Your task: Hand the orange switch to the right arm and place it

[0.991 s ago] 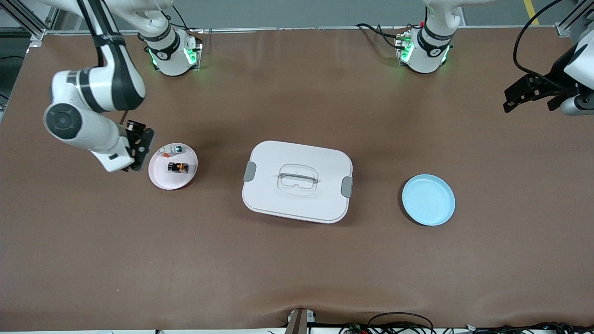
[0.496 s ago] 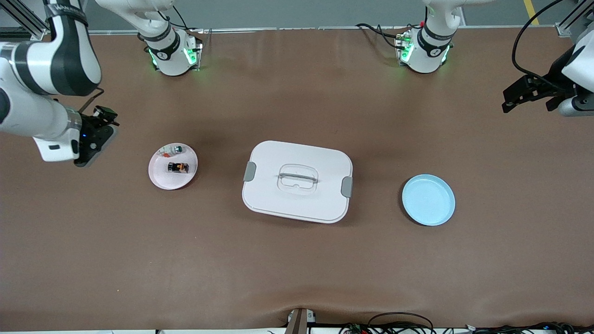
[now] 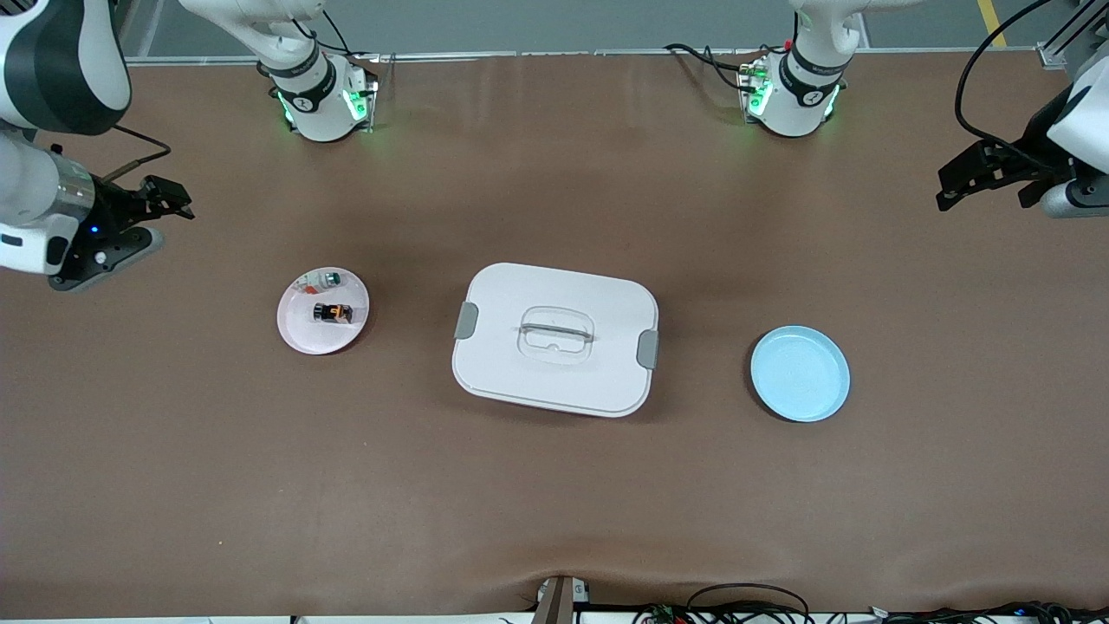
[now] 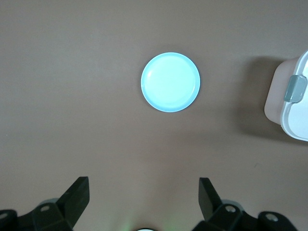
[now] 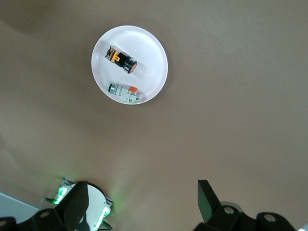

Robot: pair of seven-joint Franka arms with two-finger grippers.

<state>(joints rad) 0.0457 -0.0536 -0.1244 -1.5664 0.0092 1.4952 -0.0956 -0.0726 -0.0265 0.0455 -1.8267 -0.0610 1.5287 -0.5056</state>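
Tiny black-and-orange switch (image 3: 333, 312): lying on round pink plate (image 3: 299, 334), beside small white-and-green part (image 3: 330, 278). Left gripper (image 4: 144, 195), right gripper (image 5: 143, 199): splayed, empty, high, well apart from plate. Hazard: grabbing neighbouring part, or nudging plate.

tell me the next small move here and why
Probably none beyond parking: the orange switch already lies on the pink plate beside the white-and-green part. The right gripper is open over bare table at its own end, and the left gripper waits open, so the right arm could simply settle.
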